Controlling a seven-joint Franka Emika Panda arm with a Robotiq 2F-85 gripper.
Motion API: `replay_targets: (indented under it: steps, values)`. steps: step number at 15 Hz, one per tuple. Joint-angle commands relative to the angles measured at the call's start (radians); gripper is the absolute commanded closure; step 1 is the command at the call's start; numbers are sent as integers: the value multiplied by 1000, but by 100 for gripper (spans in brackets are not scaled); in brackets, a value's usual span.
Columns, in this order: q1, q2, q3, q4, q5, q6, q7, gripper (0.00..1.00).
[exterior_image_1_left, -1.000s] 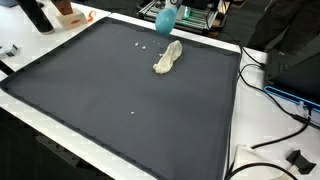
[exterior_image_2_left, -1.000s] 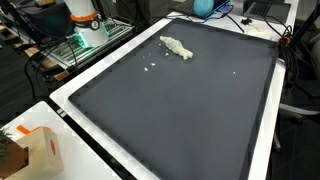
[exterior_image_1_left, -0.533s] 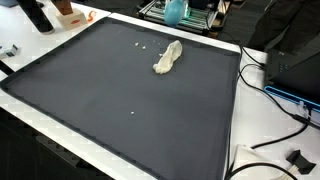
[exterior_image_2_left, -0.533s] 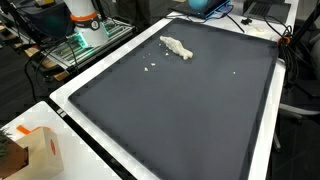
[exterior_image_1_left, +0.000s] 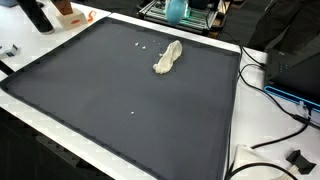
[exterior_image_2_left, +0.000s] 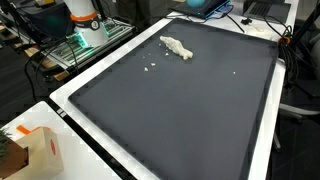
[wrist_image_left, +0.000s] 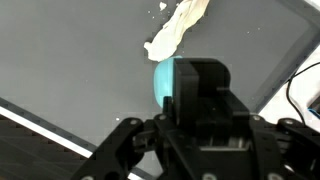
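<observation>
gripper (wrist_image_left: 188, 92) | wrist view, lower centre of frame | glossy black throughout | boxy housing with rounded corners | angled link bars branching toward lower left and lower right

Looks like a robotics lab/workshop. Big black work mat (exterior_image_1_left: 110, 100) on a bench, loose cables (exterior_image_1_left: 290, 130) at the edge. Wire rack (exterior_image_2_left: 70, 48) w/ electronics alongside.

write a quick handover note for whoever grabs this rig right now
The gripper is shut on a blue object, held in the air clear of the dark mat.
The white lump of dough lies on the mat, apart from the gripper, with white crumbs nearby.
Done: the blue object is off the mat.
Left: it is not yet set down anywhere; the dough and crumbs are unhandled.
</observation>
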Motion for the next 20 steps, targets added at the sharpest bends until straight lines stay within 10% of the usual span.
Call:
replay_targets:
  steps: [1, 9, 15, 20]
  values:
    - [-8, 0, -8, -7, 44, 20, -50, 75]
    - [-67, -3, -87, -153, 558, 251, -608, 75]
    - [-119, 34, -129, -231, 977, 173, -1018, 75]
    - [-158, 68, -151, -276, 1116, 78, -1102, 75]
